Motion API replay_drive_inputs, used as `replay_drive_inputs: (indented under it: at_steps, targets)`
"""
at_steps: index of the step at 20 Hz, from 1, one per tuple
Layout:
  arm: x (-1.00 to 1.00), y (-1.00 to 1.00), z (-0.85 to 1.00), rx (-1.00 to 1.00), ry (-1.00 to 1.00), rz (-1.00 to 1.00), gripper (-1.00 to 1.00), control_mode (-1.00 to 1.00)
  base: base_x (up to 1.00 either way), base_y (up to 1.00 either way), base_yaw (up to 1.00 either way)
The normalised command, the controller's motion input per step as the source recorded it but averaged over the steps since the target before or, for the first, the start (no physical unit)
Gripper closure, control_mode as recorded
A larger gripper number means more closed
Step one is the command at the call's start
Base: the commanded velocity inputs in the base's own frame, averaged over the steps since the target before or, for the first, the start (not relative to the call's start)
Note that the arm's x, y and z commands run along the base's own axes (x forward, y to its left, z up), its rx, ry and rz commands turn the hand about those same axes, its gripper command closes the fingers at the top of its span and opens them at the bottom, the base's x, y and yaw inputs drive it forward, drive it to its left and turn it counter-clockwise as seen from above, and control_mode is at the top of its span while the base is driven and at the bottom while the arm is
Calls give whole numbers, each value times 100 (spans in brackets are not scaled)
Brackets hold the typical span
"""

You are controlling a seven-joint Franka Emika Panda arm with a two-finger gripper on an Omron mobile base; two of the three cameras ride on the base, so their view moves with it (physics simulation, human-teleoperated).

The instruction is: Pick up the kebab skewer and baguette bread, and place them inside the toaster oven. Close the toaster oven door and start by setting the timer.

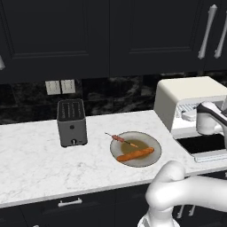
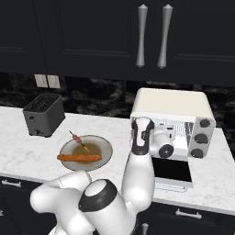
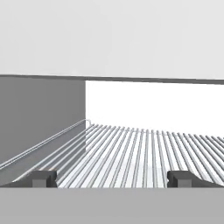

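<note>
White marble tabletop [image 1: 35, 164] under dark cabinets [image 1: 88, 35]. Skewer [image 1: 120, 139] and bread [image 1: 135, 154] lie on a plate [image 1: 150, 141]. End effector [image 3: 113, 178], spread wide and empty, reaches into the open toaster oven [image 2: 172, 103] over its rack [image 3: 144, 153].

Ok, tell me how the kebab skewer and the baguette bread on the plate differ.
The kebab skewer is a thin stick with small reddish chunks; the baguette bread is a thicker, smooth orange-brown loaf. The skewer lies toward the plate's back, the bread across its front. Both rest on the same plate, not yet in the toaster oven.

Kitchen: marble counter [image 1: 35, 164], dark cabinets [image 1: 57, 35]
</note>
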Motion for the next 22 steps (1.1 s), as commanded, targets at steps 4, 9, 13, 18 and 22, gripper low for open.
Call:
replay_drive_inputs:
  at_steps: [4, 9, 13, 18, 22]
  targets:
    - [5, -14, -30, 0, 1, 0, -100, -100, 0, 0, 0]
    - [16, -14, -16, 0, 1, 0, -100, -100, 0, 0, 0]
    - [4, -20, -27, 0, 1, 0, -100, -100, 0, 0, 0]
    - [-75, -35, -69, 0, 7, 0, -100, -100, 0, 0, 0]
    - [-100, -27, -72, -3, 9, 0, -100, -100, 0, 0, 0]
